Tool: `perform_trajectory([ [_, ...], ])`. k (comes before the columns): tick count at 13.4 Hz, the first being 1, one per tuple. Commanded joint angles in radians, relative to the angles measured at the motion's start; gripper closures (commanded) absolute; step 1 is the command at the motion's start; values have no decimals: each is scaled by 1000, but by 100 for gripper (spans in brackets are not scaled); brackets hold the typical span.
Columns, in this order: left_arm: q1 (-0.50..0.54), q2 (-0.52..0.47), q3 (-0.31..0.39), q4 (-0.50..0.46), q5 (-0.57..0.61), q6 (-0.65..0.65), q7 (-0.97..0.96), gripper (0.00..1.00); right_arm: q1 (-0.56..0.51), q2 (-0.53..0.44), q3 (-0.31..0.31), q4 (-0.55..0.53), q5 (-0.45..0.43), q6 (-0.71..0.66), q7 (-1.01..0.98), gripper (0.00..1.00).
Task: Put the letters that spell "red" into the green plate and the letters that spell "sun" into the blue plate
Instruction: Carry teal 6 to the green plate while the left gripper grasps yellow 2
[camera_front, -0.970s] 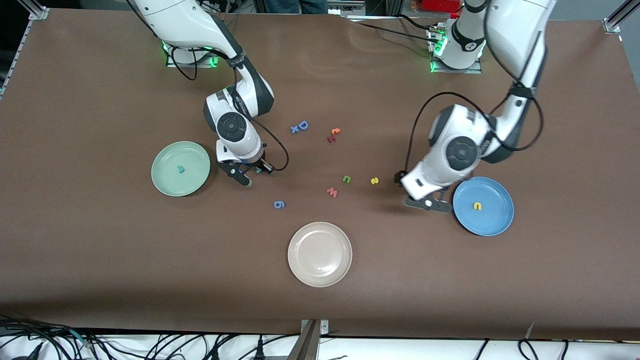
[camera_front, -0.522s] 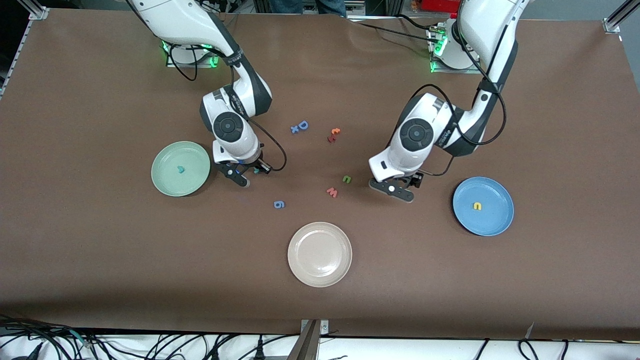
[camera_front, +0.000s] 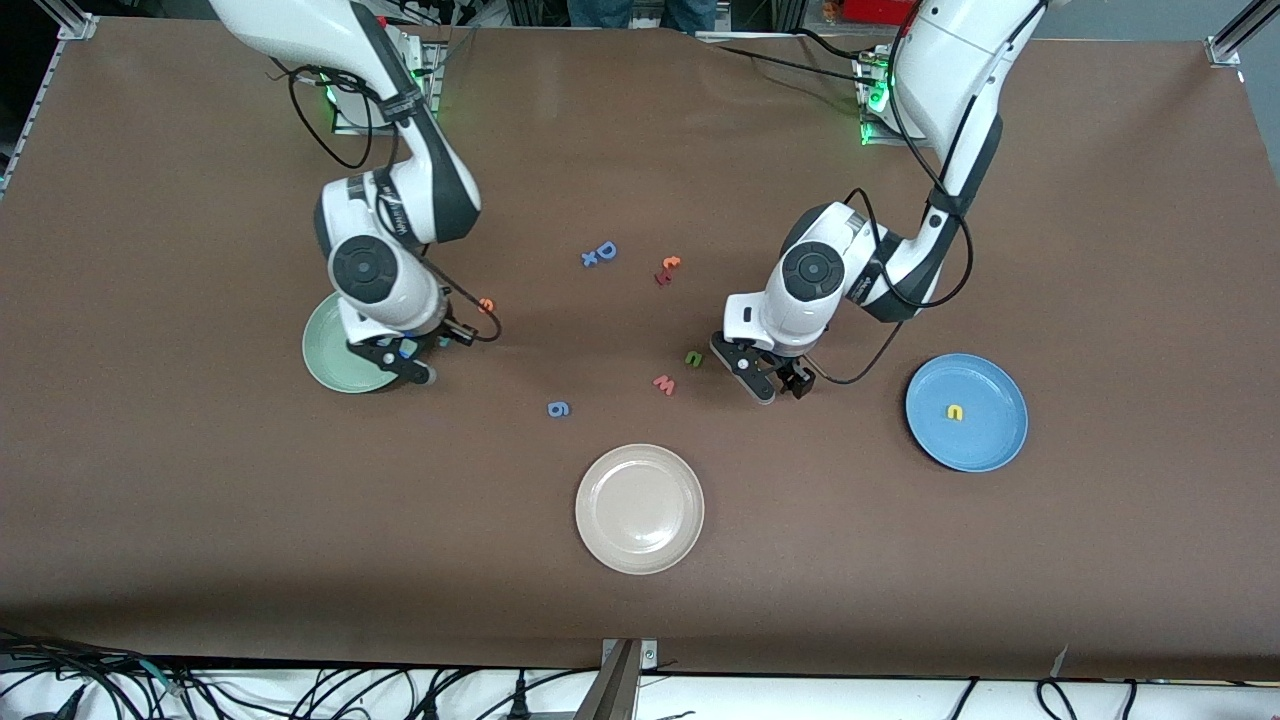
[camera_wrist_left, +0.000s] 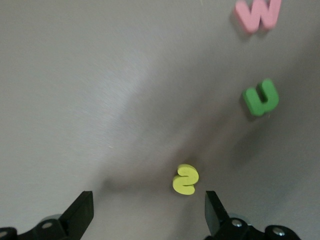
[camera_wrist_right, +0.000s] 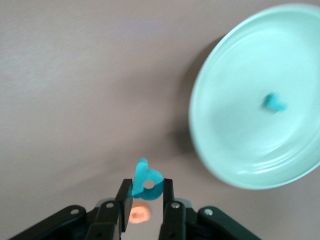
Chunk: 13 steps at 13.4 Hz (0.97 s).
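The right hand hung over the table just beside the green plate, at the rim on the side toward the table's middle. Its fingers were pinched on the teal "d", which stood upright between the pads. The smaller teal "r" lay in the green plate. The orange "e" lay on the table near that arm's cable, farther from the front camera than the right hand.

The left hand hovered low over the table with its fingers spread wide and nothing between them. The yellow "s" lay on the table directly under the gap. The green arch letter and the pinkish-red "w" lay close by, toward the right arm's end of the table.

The yellow arch letter rested in the blue plate, toward the left arm's end. The cream-white plate sat nearest the front camera.
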Motion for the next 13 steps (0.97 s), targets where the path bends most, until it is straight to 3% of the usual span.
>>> perform_trajectory([
  [1,-18,11,1,-11,21,24,23,6,-2,-46,-69,-27,10,-62,-160,87],
  [5,-23,16,1,-11,21,24,20,5,-14,-63,-164,-101,32,-53,-396,87],
  [7,-31,20,1,-10,21,26,21,10,-61,-53,-167,-128,84,-49,-479,87],
  [9,-31,37,1,-10,23,69,23,24,-75,-51,-167,-183,102,8,-539,87],
  [13,-34,54,1,-10,32,101,26,26,-87,-16,-165,-207,106,22,-553,85],
])
